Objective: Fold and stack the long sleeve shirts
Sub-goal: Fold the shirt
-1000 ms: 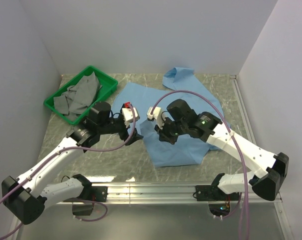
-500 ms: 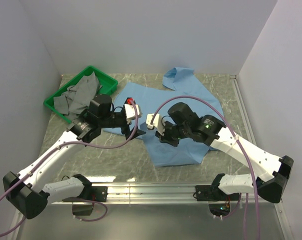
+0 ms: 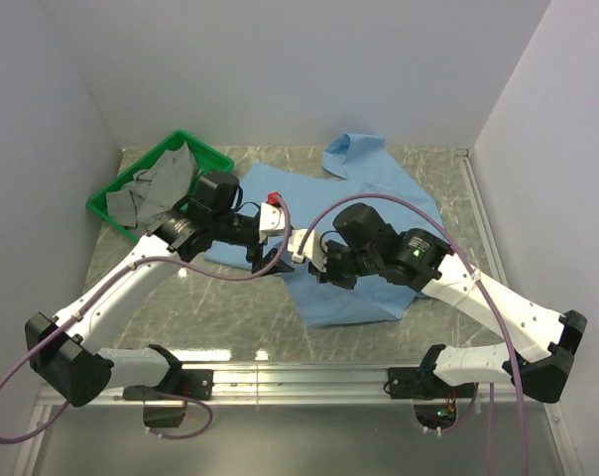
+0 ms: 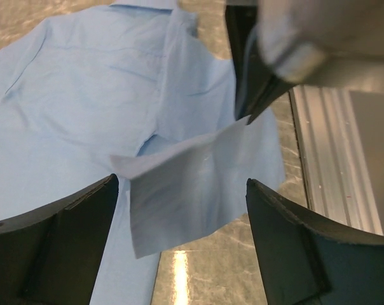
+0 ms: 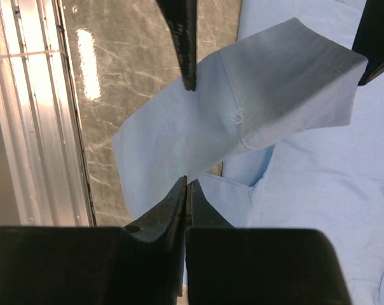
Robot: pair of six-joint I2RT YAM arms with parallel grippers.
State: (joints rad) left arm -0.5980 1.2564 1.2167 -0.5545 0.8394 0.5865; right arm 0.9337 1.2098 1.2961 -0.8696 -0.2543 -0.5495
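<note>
A light blue shirt (image 3: 379, 193) lies spread across the marbled surface (image 3: 180, 297). The right gripper (image 5: 185, 184) is clenched on the edge of a loose flap of the shirt, holding it raised. The left gripper (image 4: 182, 190) is spread wide, with one finger on either side of that flap. A green tray (image 3: 109, 198) of gray clothes (image 3: 161, 188) sits at the back left.

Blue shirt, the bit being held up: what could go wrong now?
The right gripper pinches only a thin corner of the shirt, so the cloth might slip out. The open left gripper sits around that raised corner, very close to the right one, so the two could bump. Pulling might also drag the rest of the shirt out of shape.
</note>
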